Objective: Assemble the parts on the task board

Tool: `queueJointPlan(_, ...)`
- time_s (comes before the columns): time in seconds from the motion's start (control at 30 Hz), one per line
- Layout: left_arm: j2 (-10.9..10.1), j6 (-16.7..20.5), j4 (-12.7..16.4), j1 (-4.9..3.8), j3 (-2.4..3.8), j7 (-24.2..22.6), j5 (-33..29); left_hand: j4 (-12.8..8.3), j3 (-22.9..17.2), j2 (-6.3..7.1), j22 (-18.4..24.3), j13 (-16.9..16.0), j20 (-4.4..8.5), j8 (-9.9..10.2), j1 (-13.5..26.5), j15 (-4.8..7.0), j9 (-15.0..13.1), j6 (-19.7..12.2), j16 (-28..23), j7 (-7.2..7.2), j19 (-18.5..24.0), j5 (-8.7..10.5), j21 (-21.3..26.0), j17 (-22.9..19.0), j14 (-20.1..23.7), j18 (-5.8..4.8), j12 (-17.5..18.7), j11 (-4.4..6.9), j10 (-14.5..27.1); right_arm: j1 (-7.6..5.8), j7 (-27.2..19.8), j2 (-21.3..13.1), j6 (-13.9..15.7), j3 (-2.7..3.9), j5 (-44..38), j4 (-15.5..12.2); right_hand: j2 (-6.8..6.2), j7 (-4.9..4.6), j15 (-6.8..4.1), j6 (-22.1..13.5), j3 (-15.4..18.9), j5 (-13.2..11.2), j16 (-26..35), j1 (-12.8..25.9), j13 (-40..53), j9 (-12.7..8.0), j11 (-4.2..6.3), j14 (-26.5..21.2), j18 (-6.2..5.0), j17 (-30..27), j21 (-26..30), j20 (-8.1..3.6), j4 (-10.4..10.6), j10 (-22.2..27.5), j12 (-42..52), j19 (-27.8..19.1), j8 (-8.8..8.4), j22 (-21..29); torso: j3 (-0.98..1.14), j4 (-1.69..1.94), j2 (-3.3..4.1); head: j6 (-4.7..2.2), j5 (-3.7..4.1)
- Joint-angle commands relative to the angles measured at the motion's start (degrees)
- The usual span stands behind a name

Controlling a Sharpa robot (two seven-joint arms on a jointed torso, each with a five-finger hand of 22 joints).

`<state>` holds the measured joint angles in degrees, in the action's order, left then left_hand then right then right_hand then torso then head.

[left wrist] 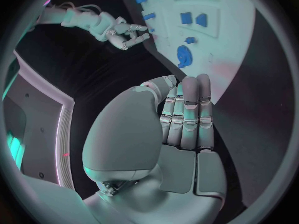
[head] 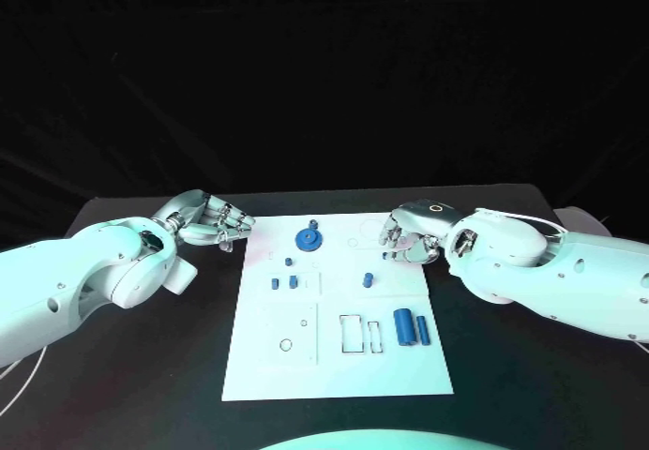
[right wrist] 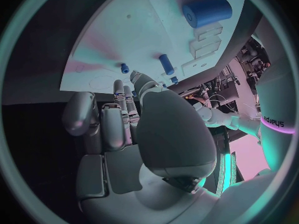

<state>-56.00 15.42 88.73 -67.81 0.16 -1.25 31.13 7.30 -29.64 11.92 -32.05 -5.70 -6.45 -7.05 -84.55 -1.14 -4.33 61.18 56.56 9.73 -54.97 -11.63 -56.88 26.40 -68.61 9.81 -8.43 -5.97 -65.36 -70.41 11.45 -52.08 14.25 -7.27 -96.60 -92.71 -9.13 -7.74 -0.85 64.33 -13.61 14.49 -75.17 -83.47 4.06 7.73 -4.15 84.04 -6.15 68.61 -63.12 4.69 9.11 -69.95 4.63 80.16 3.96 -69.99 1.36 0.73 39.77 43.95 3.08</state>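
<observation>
Starting from the black worktop (head: 162, 375), we see the white task board (head: 339, 361) lying lengthwise away from us, between both hands. Our left hand (head: 210, 223) sits just off the board's far left corner, fingers (left wrist: 187, 114) curled together and holding nothing. Our right hand (head: 410, 236) rests over the far right edge, fingers (right wrist: 121, 107) likewise drawn in and empty. The round blue part (head: 309, 241) lies between them, slightly nearer the left hand; the large blue cylinder (head: 403, 324), long axis along the board, lies nearer the right.
</observation>
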Motion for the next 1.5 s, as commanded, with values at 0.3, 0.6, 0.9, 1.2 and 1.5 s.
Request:
queueJointPlan(0.3, -1.5, -1.8, 2.4, -0.13, 0.02, -9.1, -25.9, -0.6, 1.1, -0.85, 0.5, 0.0, -0.09, -0.1, 0.7, -0.22, 0.0, -0.3, -1.0, 0.23, 0.6, 0.42, 1.0, -0.8, 0.6, 0.80, -1.1, -0.10, 0.6, 0.75, 3.9, 1.3, -4.7, -0.02, -6.9, 0.5, -0.18, -0.29, 0.40, -0.1, -0.5, 0.2, -1.3, 0.5, 0.2, -0.1, -0.18, 2.9, 1.05, 1.2, -1.3, 0.48, 0.2, 0.6, -0.3, 0.1, -0.12, -1.2, -0.17, 0.15, 0.04, 0.38, 0.43)
queueJointPlan(0.6, -1.9, -2.3, 2.9, -0.13, 0.02, -9.4, -26.6, -0.9, 1.5, -1.05, 0.8, 0.0, -0.11, -0.1, 0.6, -0.23, 0.1, -0.4, -1.4, 0.29, 0.6, 0.38, 1.3, -1.1, 0.7, 0.81, -1.3, -0.14, 0.9, 1.22, 4.1, 2.5, -4.3, -0.02, -7.3, 1.1, 0.24, -0.16, 0.33, 0.5, -1.9, -0.2, -2.1, 0.4, 0.5, 0.1, -0.03, 2.9, 1.53, 1.8, -4.4, 0.57, 0.0, 0.0, 0.1, 1.0, 0.13, -3.7, -0.23, 0.16, 0.08, 0.35, 0.44)
queueJointPlan(0.9, -2.1, -2.8, 3.0, -0.14, 0.02, -9.2, -26.7, -1.2, 1.7, -1.16, 0.9, 0.0, -0.11, -0.1, 0.5, -0.25, 0.1, -0.5, -1.6, 0.38, 0.7, 0.37, 1.5, -1.3, 0.8, 0.81, -1.4, -0.18, 1.0, 1.65, 4.4, 3.5, -4.5, -0.01, -7.4, 2.4, 0.52, -0.03, 0.24, 0.9, -4.1, -0.5, -2.7, 0.0, 0.7, 0.2, 0.08, 2.8, 1.66, 2.3, -5.5, 0.54, -0.5, -0.1, 0.2, 1.1, 0.16, -4.8, -0.14, 0.08, 0.09, 0.40, 0.29)
queueJointPlan(1.2, -2.0, -3.3, 3.2, -0.15, 0.02, -8.8, -26.7, -1.5, 2.1, -1.29, 1.1, 0.0, -0.20, 0.1, 0.6, -0.40, 0.2, -1.1, -2.1, 0.71, 0.8, 0.35, 1.8, -1.7, 1.0, 0.79, -1.7, -0.42, 1.5, 2.08, 4.8, 4.2, -5.0, -0.01, -7.5, 3.3, 0.62, 0.10, 0.12, 1.4, -6.4, 0.3, -3.2, -0.2, 0.9, 0.3, 0.25, 2.8, 1.74, 2.5, -6.3, 0.46, -1.2, -0.5, 0.3, 1.0, 0.27, -5.7, -0.10, 0.09, 0.06, 0.58, 0.12)
queueJointPlan(1.5, -2.0, -3.8, 3.3, -0.15, 0.02, -8.3, -26.4, -1.7, 2.2, -1.33, 1.2, 0.1, -0.23, 0.1, 0.6, -0.45, 0.2, -1.2, -2.2, 0.88, 0.8, 0.35, 1.9, -1.8, 1.0, 0.79, -1.8, -0.51, 1.7, 2.22, 5.2, 4.2, -5.7, -0.01, -7.7, 3.3, 0.30, 0.32, -0.09, 2.5, -9.4, 2.6, -3.6, -0.2, 1.2, 0.7, 0.49, 2.7, 1.86, 2.7, -7.3, 0.30, -2.5, -1.3, 0.5, 1.1, 0.58, -6.7, -0.14, 0.06, 0.02, 0.76, 0.15)
